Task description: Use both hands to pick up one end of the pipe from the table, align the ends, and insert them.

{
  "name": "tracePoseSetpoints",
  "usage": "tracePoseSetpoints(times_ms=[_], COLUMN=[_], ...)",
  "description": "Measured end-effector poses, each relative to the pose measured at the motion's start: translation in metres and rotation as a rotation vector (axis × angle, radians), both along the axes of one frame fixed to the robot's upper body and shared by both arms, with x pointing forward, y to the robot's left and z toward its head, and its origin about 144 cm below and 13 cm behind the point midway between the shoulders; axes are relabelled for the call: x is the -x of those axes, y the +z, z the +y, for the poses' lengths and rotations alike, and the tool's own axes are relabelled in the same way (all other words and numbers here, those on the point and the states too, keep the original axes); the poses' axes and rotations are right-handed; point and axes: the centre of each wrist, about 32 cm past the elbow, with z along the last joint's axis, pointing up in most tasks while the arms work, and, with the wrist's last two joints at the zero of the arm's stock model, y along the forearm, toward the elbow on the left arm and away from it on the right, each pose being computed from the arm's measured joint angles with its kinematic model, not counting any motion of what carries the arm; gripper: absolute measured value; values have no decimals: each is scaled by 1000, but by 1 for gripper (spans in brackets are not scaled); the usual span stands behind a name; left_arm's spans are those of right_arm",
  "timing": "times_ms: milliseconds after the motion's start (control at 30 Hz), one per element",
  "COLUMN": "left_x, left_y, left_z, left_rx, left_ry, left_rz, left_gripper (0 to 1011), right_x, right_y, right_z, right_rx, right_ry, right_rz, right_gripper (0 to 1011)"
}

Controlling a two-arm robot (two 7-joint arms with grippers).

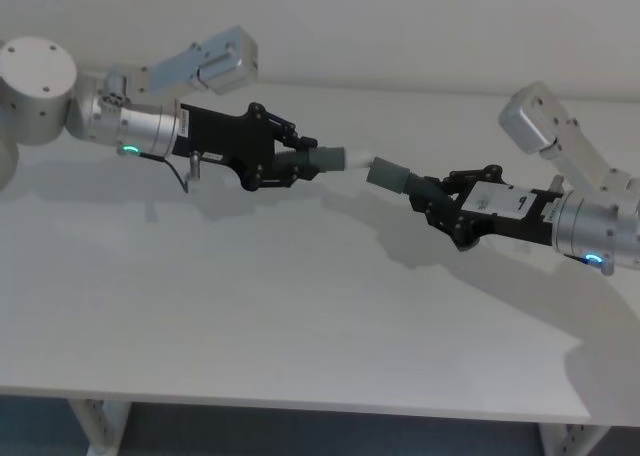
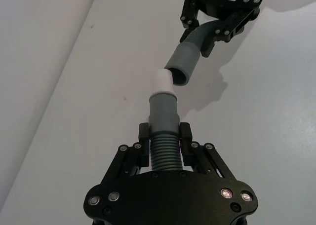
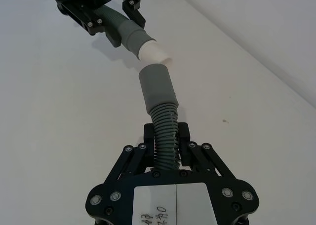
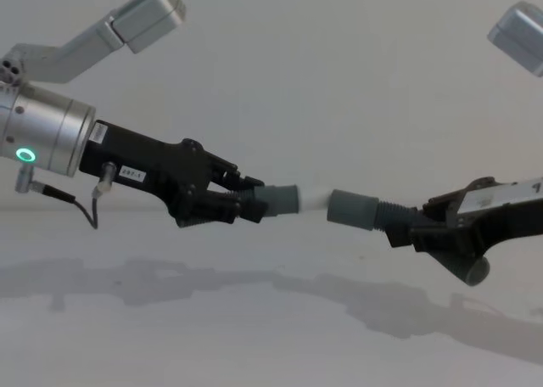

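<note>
1. Left tool [image 1: 285,158], left of centre in the head view, clenches the whitish-tipped pipe piece [image 1: 322,160]; right tool [image 1: 443,203] clenches the wider-cuffed piece [image 1: 392,176].
2. Both hang above the surface [image 1: 300,326], cuffs nearly meeting.
3. Risk: angled axes could jam the tip on the rim.

Count: 2 hose pieces, both held off the surface [image 1: 300,316]. One is the left hose piece [image 1: 300,162], the other the right hose piece [image 1: 415,188].

Cuffs: 2, one per piece. The left cuff [image 1: 325,160] has the whitish tip [image 1: 358,160], 1 of those. The right cuff [image 1: 388,174] is plain and wider.

Grippers: 2, the left gripper [image 1: 283,160] and the right gripper [image 1: 440,201], each with 2 fingers, each closed on its own piece.

Surface: 1, white.
</note>
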Motion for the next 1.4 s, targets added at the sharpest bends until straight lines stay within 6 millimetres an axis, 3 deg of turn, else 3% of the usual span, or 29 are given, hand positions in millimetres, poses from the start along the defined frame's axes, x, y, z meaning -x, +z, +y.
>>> tracePoseSetpoints(times_ms=[1400], left_x=[-2], left_y=[-2], left_z=[-17], left_rx=[-27], left_ry=[-30], left_rz=[34], left_gripper=[347], right_x=[-8], right_y=[-2], right_z=[-8], right_rx=[-21], right_ry=[-24], right_rz=[11], right_gripper=[271])
